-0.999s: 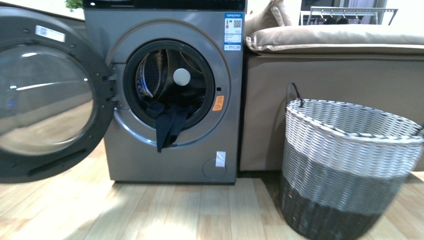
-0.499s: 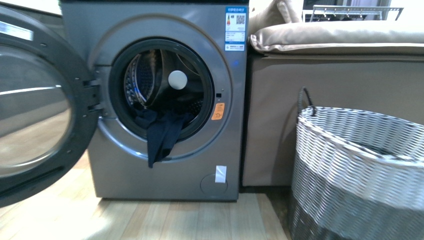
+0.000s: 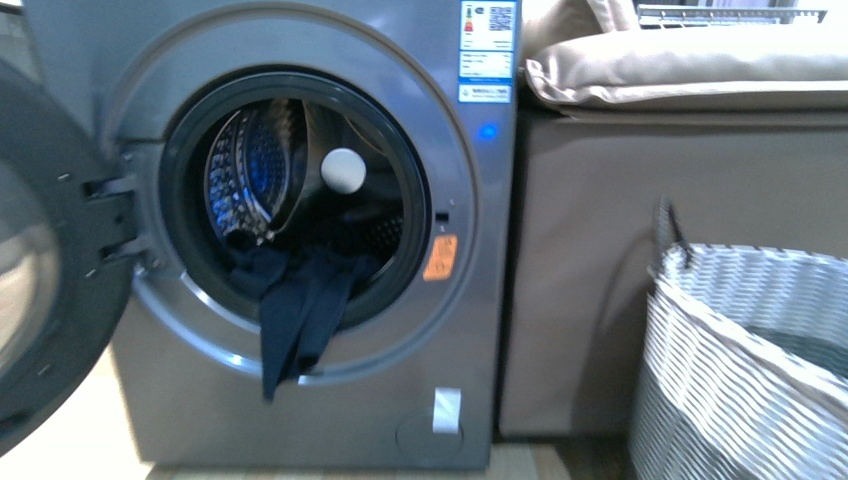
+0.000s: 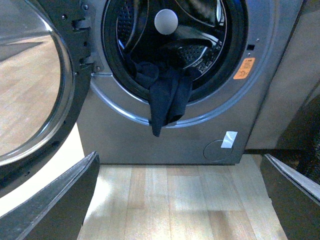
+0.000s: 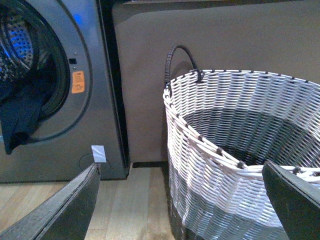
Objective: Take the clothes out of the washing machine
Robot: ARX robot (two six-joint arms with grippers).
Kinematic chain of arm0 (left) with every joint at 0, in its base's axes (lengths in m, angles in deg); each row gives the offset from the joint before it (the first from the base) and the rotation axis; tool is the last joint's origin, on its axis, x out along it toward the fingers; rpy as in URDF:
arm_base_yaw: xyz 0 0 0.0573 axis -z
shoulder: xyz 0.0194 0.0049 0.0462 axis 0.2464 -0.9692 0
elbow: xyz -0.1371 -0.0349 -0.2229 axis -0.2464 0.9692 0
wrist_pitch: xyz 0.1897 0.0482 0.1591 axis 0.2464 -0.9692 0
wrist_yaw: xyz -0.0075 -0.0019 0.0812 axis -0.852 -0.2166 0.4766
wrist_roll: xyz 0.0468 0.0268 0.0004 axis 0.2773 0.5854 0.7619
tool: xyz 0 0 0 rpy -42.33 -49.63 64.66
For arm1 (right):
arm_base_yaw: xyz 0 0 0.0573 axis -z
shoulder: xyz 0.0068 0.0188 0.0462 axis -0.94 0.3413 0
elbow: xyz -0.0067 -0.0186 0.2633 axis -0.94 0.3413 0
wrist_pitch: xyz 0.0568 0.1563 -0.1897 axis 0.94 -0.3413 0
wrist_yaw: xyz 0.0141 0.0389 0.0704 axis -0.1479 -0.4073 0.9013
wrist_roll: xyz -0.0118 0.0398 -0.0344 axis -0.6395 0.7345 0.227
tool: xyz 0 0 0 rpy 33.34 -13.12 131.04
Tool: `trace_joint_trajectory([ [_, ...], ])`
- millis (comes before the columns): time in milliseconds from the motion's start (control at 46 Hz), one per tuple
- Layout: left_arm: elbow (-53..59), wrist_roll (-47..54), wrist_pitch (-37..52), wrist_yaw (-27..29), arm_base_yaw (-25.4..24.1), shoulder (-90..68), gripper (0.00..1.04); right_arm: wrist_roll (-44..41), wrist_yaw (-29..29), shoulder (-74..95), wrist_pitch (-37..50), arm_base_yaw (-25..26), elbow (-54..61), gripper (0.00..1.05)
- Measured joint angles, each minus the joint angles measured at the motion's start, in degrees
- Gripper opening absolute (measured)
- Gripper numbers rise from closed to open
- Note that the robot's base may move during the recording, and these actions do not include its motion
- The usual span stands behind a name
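The grey washing machine stands with its round door swung open to the left. Dark navy clothes hang out over the lower rim of the drum opening; they also show in the left wrist view and the right wrist view. A white ball sits inside the drum. My left gripper is open and empty, low over the wooden floor in front of the machine. My right gripper is open and empty, in front of the basket. Neither gripper shows in the front view.
A woven basket stands on the floor right of the machine, also in the right wrist view. A beige sofa with a cushion is behind it. The floor is pale wood.
The front view has moved closer to the washing machine; the machine and clothes look larger and the basket has slid toward the right edge.
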Motion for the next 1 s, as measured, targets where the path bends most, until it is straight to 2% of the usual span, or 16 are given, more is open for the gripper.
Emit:
trace_joint_trajectory([
  [999, 0.0, 0.0, 0.0, 0.0, 0.0, 0.0, 0.98, 0.02, -0.07, 0.0, -0.02, 0.0, 0.0, 0.97],
])
